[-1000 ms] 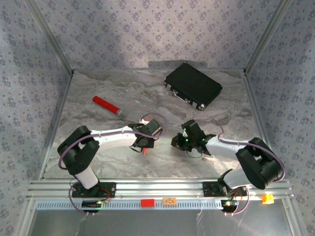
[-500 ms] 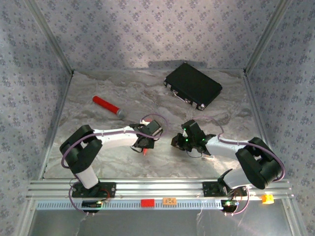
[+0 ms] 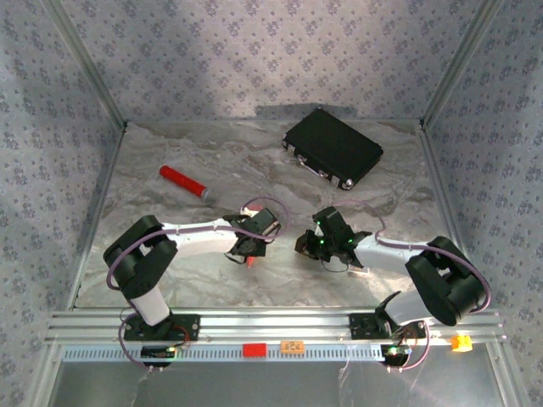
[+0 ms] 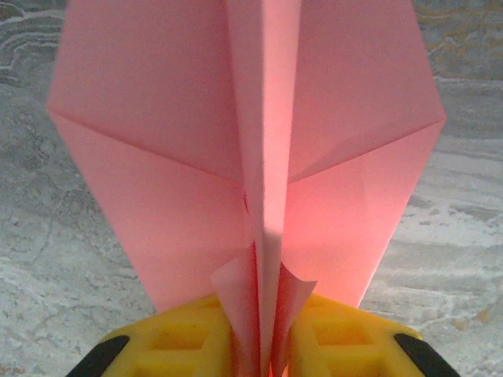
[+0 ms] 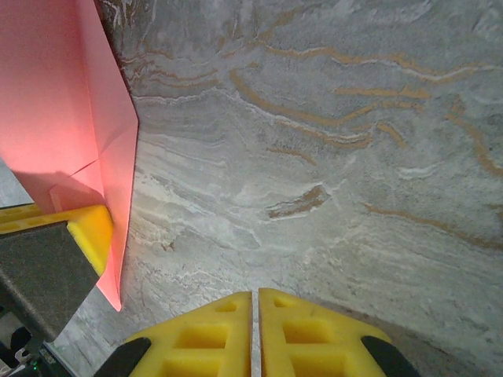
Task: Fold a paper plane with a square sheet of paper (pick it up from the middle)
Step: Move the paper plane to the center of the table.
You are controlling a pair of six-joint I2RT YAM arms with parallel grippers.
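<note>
Paper plane [image 4: 251, 141]: salmon-pink, plain, glowing redder along the centre crease. Pads [image 4: 177, 342] on my left gripper [image 4: 266, 345] and right gripper [image 5: 255, 334]: yellow, black behind. Table [image 5: 354, 157]: grey-white marble print with tan veins. Case [image 3: 333, 148]: black, silver latches. Cylinder [image 3: 180, 179]: red, grey cap. Walls [image 3: 254, 51]: pale lilac-grey, small dark floral repeat. My arms [image 3: 191, 231]: white and black, purple cables [image 3: 270, 202].

Grey marbled tabletop [image 3: 254, 161] boxed by floral-patterned walls [image 3: 254, 59] (aluminium rails [image 3: 280, 322] along edges).
</note>
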